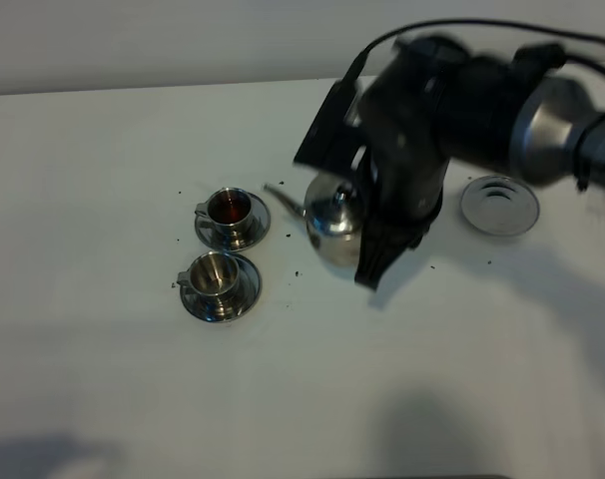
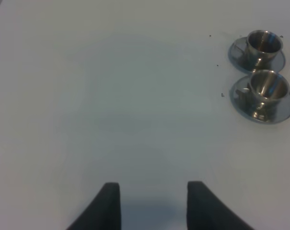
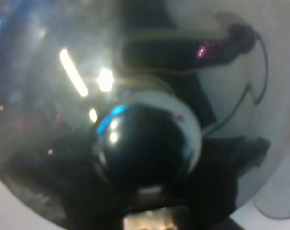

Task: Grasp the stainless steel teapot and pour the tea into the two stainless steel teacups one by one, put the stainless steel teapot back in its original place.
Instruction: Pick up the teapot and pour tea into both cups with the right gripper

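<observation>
The stainless steel teapot [image 1: 332, 228] sits just right of the cups, its thin spout [image 1: 283, 200] pointing left at the far cup. My right gripper [image 1: 377, 254] is shut on the teapot's handle side. The right wrist view is filled by the teapot's lid and knob [image 3: 145, 143]. The far teacup [image 1: 230, 210] holds reddish-brown tea [image 1: 228, 208]. The near teacup [image 1: 215, 273] shows only a steel inside. Both cups stand on saucers and also show in the left wrist view [image 2: 264, 45] [image 2: 268, 87]. The round steel coaster [image 1: 499, 205] lies bare at the right. My left gripper [image 2: 153, 206] is open and empty.
The white table [image 1: 103, 379] carries a few dark specks [image 1: 298, 271] near the cups and teapot. My right arm [image 1: 522, 110] reaches in from the upper right above the coaster. The left arm is out of the exterior view.
</observation>
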Controlling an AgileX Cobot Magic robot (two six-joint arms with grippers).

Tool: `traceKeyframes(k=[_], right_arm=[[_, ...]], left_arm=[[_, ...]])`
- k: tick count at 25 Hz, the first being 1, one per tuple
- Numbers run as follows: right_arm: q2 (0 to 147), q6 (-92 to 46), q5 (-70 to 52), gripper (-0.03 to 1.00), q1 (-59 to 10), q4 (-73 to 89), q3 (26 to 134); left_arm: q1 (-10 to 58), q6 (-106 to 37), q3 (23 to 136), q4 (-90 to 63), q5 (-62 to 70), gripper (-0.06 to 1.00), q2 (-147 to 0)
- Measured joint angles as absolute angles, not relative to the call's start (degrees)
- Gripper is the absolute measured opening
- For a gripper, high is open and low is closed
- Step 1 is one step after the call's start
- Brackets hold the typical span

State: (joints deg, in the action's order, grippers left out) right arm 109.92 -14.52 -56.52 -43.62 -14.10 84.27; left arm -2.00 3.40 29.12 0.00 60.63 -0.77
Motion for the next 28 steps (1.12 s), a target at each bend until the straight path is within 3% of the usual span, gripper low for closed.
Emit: traceKeyframes(k=[8,28], right_arm=[[111.7,-14.5,-47.3,0.18,-49.5,-24.0,81.3],[119.6,-14.5,-47.2,0.18,-53.9,-47.8,82.3]], left_arm=[[-2.0,3.4,29.1,0.0,60.6,0.36,-0.8],[-2.0,3.3,29.1,0.0,60.6,0.36,-0.8]])
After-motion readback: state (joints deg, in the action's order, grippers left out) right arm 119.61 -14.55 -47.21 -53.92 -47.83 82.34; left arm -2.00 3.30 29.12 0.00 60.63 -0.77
